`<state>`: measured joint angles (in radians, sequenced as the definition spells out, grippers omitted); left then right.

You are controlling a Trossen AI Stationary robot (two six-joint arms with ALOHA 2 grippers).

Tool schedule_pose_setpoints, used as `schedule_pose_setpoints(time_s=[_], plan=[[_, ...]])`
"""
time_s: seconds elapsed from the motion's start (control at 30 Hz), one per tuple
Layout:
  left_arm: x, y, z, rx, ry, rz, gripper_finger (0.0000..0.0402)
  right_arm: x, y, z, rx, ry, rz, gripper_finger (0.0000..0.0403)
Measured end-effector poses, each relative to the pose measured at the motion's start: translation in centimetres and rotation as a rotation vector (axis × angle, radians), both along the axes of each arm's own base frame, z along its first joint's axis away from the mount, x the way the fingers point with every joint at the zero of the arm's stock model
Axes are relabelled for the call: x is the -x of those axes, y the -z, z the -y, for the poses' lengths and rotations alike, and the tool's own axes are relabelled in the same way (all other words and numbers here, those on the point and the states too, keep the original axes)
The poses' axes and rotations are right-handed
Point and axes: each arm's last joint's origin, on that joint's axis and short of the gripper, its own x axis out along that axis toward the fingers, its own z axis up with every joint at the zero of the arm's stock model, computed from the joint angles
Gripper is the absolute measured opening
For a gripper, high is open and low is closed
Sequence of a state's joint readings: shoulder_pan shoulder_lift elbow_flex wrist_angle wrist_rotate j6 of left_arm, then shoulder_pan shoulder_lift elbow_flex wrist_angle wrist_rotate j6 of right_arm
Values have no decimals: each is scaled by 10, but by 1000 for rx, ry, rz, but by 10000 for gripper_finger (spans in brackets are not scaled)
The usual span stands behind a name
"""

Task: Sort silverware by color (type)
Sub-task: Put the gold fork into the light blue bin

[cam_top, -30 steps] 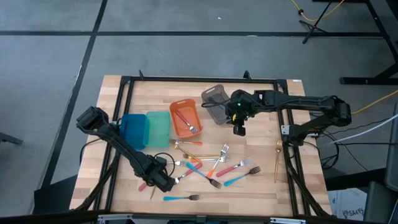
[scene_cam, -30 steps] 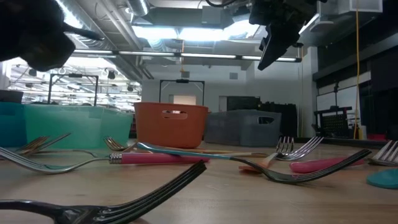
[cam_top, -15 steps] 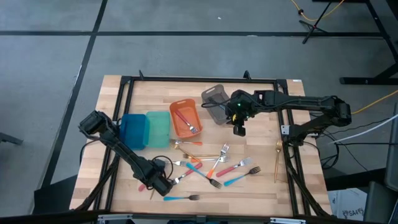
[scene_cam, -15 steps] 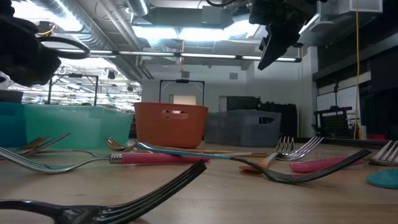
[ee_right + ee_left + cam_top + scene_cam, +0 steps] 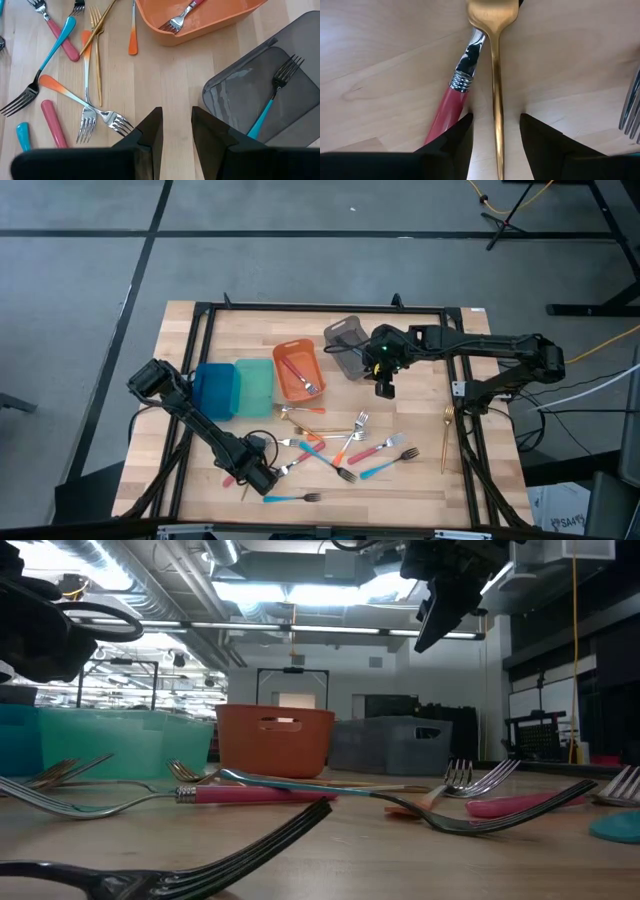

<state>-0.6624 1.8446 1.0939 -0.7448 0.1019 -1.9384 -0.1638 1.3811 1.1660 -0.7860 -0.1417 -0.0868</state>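
Note:
The silverware [image 5: 340, 445] lies scattered on the wooden table's near middle: forks with red, orange, blue and gold handles. My left gripper [image 5: 256, 473] is low over the near left of the pile. It is open, its fingers [image 5: 457, 142] standing on either side of a gold utensil's handle [image 5: 496, 125]. A red-handled utensil [image 5: 447, 110] lies beside it. My right gripper [image 5: 385, 387] hangs open and empty above the table next to the grey bin [image 5: 347, 345]; it also shows in the right wrist view [image 5: 176, 135].
Blue [image 5: 215, 388], teal [image 5: 254, 385], orange [image 5: 297, 370] and grey bins stand in a row at the back. The orange bin holds a red-handled fork [image 5: 190, 10], the grey one a blue-handled fork [image 5: 272, 95]. A gold fork [image 5: 447, 435] lies at the right rail.
My left arm has come down a little over the near left of the pile; its gripper stays over the gold and red utensils. My right arm has kept still.

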Motion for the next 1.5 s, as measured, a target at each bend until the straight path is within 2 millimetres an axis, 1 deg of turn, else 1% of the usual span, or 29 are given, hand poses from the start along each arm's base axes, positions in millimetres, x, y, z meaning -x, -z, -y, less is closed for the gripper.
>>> schedule_pose_setpoints(time_s=[0.4,1.13,1.27,1.5], plan=[[0,1,0,10,-23,-12,95,0,0,0,0,0,0,95],[-1,1,1,19,-23,-5,30,0,0,0,0,0,0,95],[-1,0,1,21,-15,0,22,0,0,0,0,0,0,95],[0,-3,0,26,-15,11,19,0,0,0,0,0,0,95]])
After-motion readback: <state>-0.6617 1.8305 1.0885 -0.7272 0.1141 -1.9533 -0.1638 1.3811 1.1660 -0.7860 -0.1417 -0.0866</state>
